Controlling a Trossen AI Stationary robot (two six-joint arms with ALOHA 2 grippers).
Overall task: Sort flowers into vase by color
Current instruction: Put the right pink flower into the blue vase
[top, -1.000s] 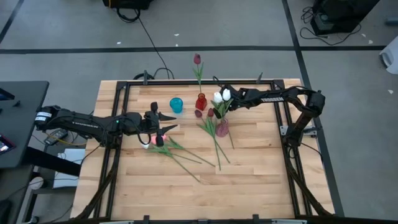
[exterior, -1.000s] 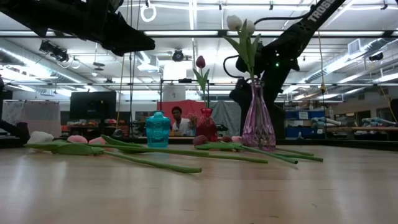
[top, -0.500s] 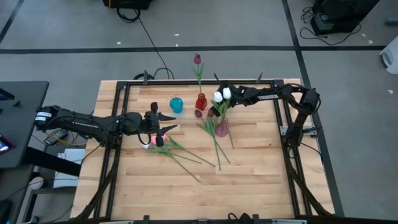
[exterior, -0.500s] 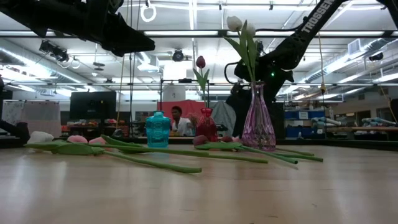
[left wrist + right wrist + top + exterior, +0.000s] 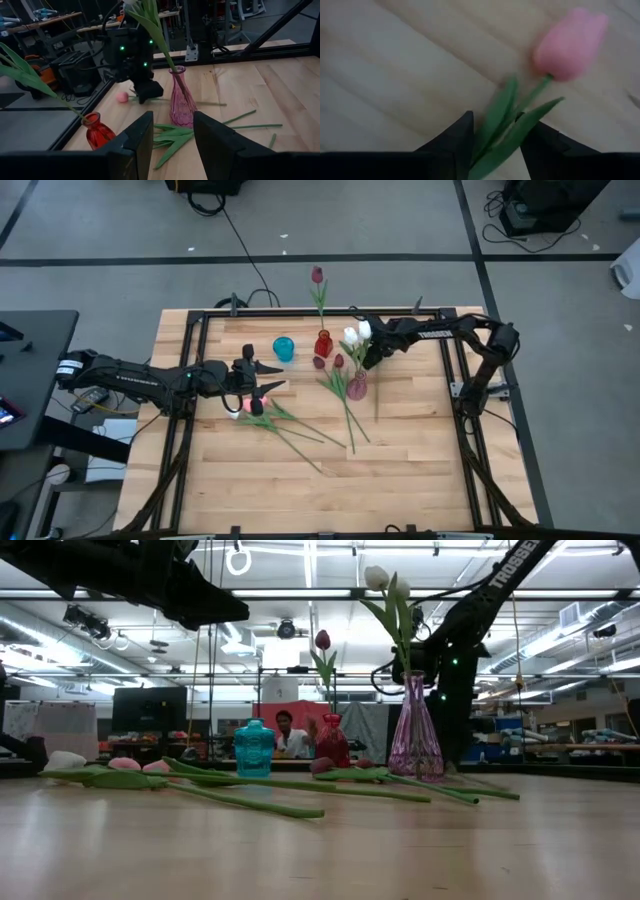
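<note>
A purple vase (image 5: 357,387) holds two white flowers (image 5: 353,334). A red vase (image 5: 323,343) holds one dark red flower (image 5: 317,275). A teal vase (image 5: 284,348) stands left of it. More flowers lie flat on the table: pink ones (image 5: 241,406) and dark red ones (image 5: 320,362). My right gripper (image 5: 372,362) points down beside the purple vase, open. In its wrist view, its fingers stand on either side of the stem and leaves (image 5: 507,125) of a lying pink flower (image 5: 570,42). My left gripper (image 5: 264,386) hovers open above the left pink flowers and holds nothing.
Long green stems (image 5: 305,435) spread across the middle of the table. A black frame (image 5: 200,330) runs around the tabletop. In the low view a person (image 5: 287,733) shows in the room behind the vases.
My right gripper has tipped from slanting to pointing nearly straight down. It has also gone a little toward the table's right edge and down, from behind the purple vase to the pink flower beside it. Its fingers have stayed open.
</note>
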